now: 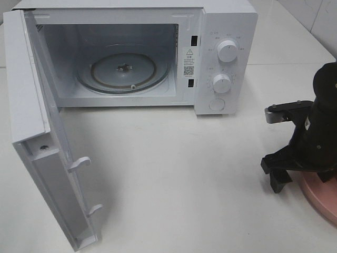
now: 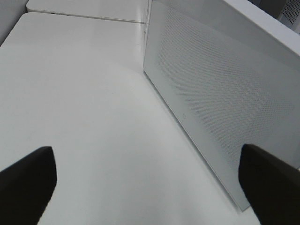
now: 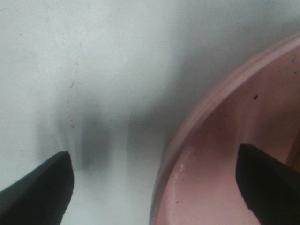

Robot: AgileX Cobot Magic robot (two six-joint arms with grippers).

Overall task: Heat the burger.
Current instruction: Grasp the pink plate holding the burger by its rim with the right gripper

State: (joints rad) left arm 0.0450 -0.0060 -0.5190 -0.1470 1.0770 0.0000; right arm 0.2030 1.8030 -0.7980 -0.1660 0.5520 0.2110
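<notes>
The microwave (image 1: 226,31) stands with its door (image 1: 31,105) swung fully open and its glass turntable (image 1: 124,71) bare, so the opening step looks done and the loading has not begun. The right gripper (image 3: 152,159) hangs low over the desk (image 1: 184,174), its fingers spread wide with nothing between them. One finger is above the bare desk, the other above the inside of the pink plate (image 1: 322,203), and the plate's rim passes beneath the gap between them. Only a brown and orange edge of the burger can be made out, on the plate at the right edge of the right wrist view. The part of the plate beyond this gripper's inner finger is hidden under the arm in the high view and cut off in the wrist view, so the rest of the burger is out of sight. The left gripper (image 2: 145,164) is also spread wide and empty. The outer face of the open door stands just ahead of it and to one side, with bare desk under it, and it does not show in the high view. As I judge it, nearly all the work is left: taking hold of the plate or the burger, carrying it well away from the right gripper's present spot into the cavity, setting it on the turntable, shutting the door and turning a knob.
</notes>
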